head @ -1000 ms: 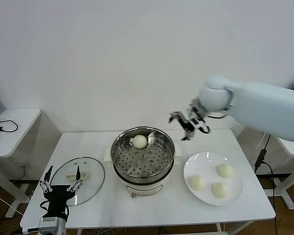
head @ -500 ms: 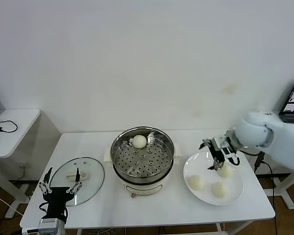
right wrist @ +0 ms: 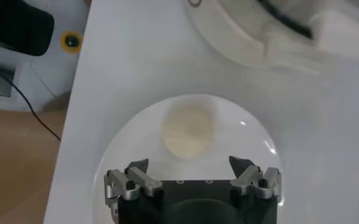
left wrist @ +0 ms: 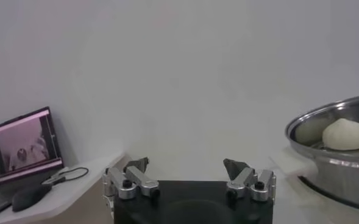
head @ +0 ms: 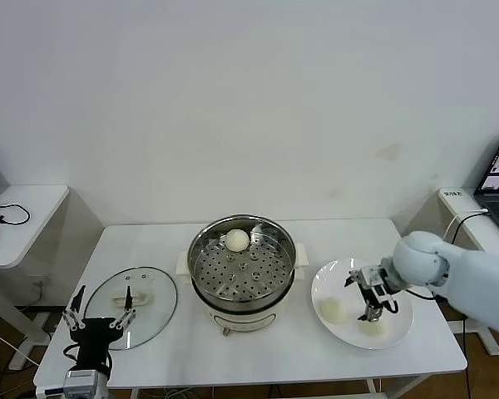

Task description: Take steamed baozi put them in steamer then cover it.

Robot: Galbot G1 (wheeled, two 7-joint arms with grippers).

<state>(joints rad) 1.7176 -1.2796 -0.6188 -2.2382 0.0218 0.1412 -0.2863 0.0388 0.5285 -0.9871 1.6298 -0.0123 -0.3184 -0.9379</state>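
The right gripper (head: 369,298) hides part of the plate (head: 343,275), so its far bun cannot be seen. The steamer (left wrist: 341,155) is cut off in the left wrist view.

White rectangular table (head: 158,249) carries the round steel steamer (head: 242,270), clear glass lid (head: 133,295), and flat white plate (head: 399,320).
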